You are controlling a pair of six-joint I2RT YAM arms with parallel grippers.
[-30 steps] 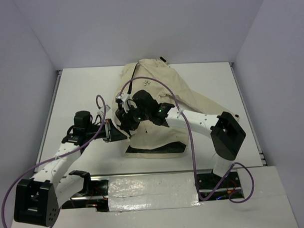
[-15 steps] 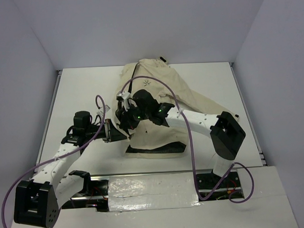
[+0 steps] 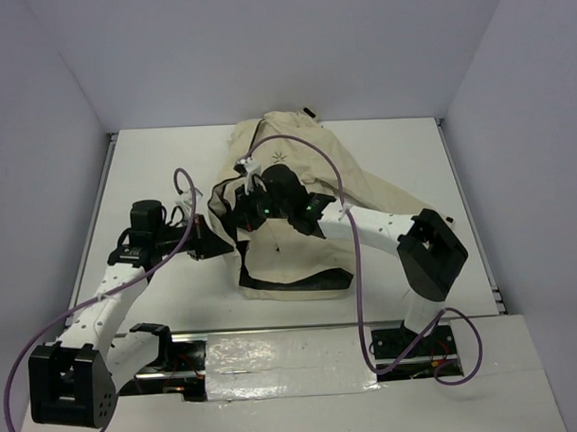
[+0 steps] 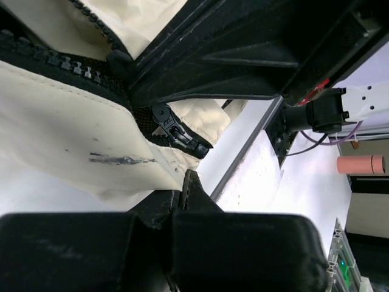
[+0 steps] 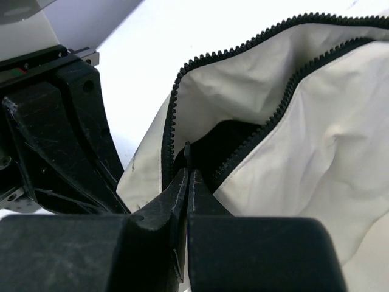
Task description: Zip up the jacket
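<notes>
I am clamping my right gripper where the open rows of the dark zipper meet on the cream-beige fabric jacket lying mid white tabletop, rows running away toward the collar, my left gripper pinching the hem just beside.

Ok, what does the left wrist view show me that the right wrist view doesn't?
Only the left wrist view shows the zipper slider, its pull tab hanging free, plus a dark smudge on the cloth and a pink cylinder in the background. Only the right wrist view shows the dark lining between the separated rows, so the front is open there. Both show the jacket, zipper teeth, and that view's own fingers closed at a fabric edge: left gripper, right gripper.
</notes>
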